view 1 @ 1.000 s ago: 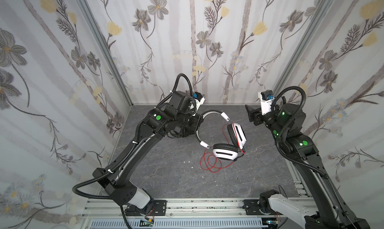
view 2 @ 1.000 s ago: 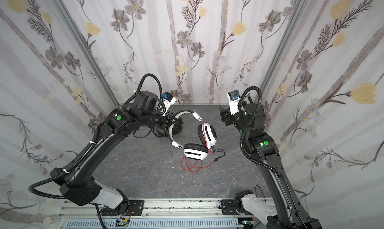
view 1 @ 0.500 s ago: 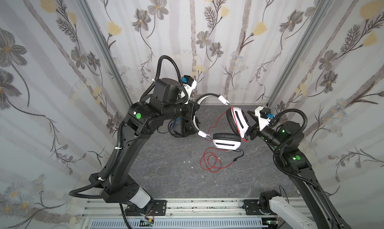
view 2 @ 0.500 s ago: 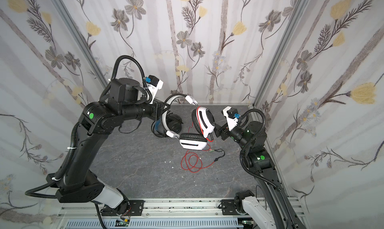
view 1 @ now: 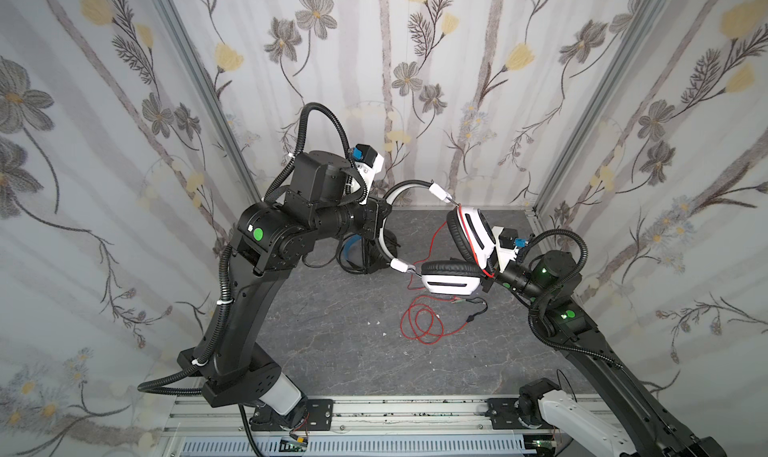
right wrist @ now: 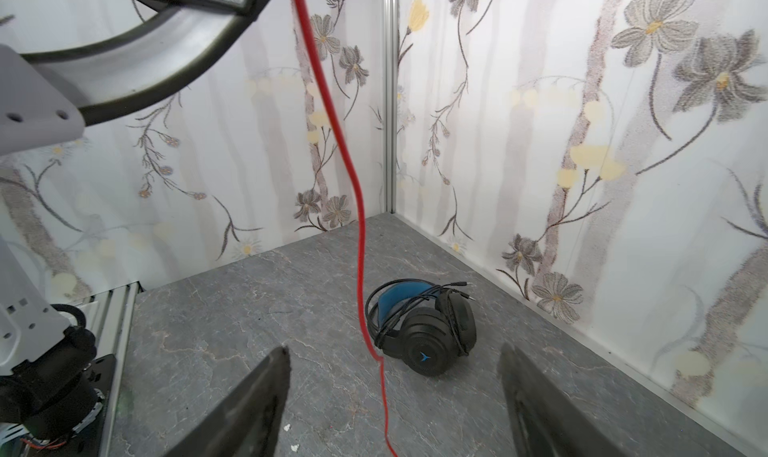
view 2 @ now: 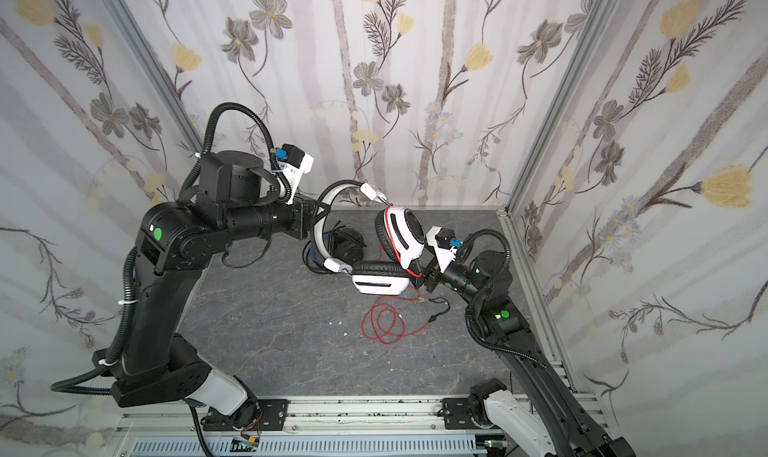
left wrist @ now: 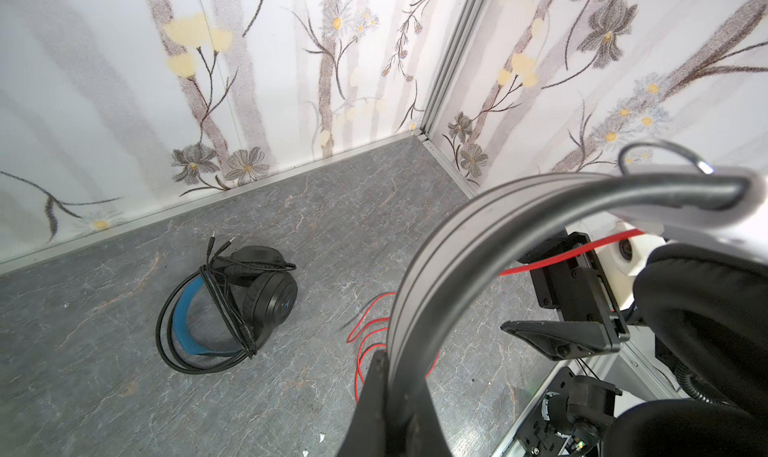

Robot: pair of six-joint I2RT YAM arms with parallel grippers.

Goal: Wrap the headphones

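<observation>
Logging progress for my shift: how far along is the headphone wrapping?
Done, it seems: the black headphones lie on the table, cable wound around them. In hand: the left gripper is shut on the headband of the white headphones, holding them up; the right gripper is open astride the red cable. Left: that cable, mostly loose loops on the table, is not yet wound.
</observation>
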